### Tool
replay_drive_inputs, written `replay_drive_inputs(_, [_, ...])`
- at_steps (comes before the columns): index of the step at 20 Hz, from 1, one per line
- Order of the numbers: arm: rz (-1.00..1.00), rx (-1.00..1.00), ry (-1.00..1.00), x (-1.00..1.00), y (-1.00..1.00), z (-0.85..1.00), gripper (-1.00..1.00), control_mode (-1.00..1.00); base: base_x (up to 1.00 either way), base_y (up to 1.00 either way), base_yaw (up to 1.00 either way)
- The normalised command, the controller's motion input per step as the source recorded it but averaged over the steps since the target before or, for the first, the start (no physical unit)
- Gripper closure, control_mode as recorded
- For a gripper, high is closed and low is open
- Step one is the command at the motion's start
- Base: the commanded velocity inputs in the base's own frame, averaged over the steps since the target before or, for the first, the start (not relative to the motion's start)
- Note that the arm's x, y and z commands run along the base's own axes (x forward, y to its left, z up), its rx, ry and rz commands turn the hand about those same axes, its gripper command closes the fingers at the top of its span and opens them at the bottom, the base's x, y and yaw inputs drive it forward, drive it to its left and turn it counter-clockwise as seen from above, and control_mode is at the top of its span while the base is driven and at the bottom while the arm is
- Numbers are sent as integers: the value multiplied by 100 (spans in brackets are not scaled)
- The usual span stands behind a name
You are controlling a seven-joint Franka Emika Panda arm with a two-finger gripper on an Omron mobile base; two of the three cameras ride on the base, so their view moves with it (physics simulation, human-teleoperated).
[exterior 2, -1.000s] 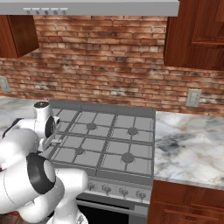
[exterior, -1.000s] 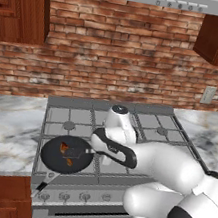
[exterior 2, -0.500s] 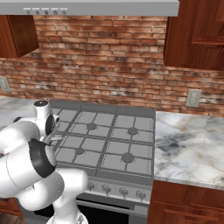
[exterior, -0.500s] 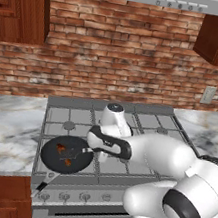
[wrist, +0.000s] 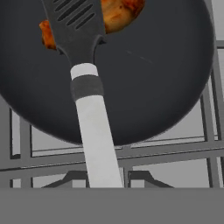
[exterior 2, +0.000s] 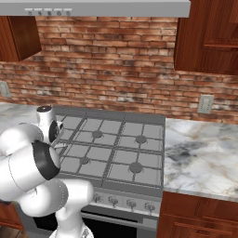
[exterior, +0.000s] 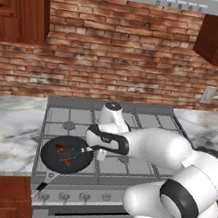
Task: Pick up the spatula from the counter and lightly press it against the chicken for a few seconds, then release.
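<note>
A black frying pan [exterior: 51,158] sits on the stove's front left burner with browned chicken pieces [exterior: 60,148] in it. My gripper [exterior: 95,152] hangs at the pan's right rim, shut on the white handle of the spatula [exterior: 79,152]. In the hand view the spatula [wrist: 92,127] runs up from the bottom edge. Its dark slotted head [wrist: 75,19] lies over the chicken [wrist: 120,12], with another orange piece [wrist: 45,33] showing at its left edge. Whether the head touches the meat I cannot tell. The pan [wrist: 157,83] lies beneath.
The pan's handle [exterior: 46,183] sticks out over the stove's front left edge, above the row of knobs [exterior: 84,196]. Grey burner grates [exterior 2: 116,148] cover the stove top. Marble counter [exterior 2: 200,153] lies on both sides, and a brick wall stands behind.
The hand has moved only slightly left, the spatula head staying over the pan and the chicken.
</note>
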Motion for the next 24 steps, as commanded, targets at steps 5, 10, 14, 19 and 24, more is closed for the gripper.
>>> replay_drive_inputs(5, [0,0,0,3,0,-7,100,-100,0,0,0])
replay_drive_inputs(10, [0,0,0,0,0,-6,100,-100,0,0,0])
replay_drive_inputs(14, [0,0,0,0,0,-4,100,-100,0,0,0])
replay_drive_inputs(19, [0,0,0,0,0,0,100,-100,0,0,0])
replay_drive_inputs(24, [0,0,0,0,0,0,100,-100,0,0,0])
